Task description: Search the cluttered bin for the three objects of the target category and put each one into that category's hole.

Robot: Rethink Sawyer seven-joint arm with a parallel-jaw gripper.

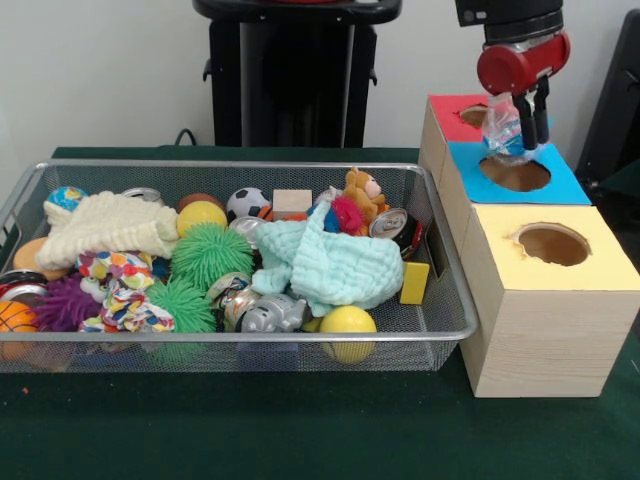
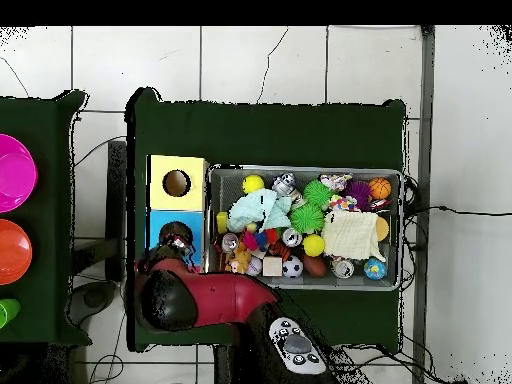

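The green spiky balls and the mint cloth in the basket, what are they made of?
The green spiky balls look like soft rubber: thin bendy strands stick out all over, with a matte finish. The mint cloth looks like woven cotton or gauze, crinkled and draped in soft folds. The wire basket looks like shiny metal mesh.

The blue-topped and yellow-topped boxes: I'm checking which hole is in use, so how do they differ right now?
The blue-topped box has the gripper over its hole, holding a clear crumpled plastic item; the yellow-topped box has nothing above it. In the front view, the yellow one sits nearer the camera. Both are pale wooden boxes with one round hole.
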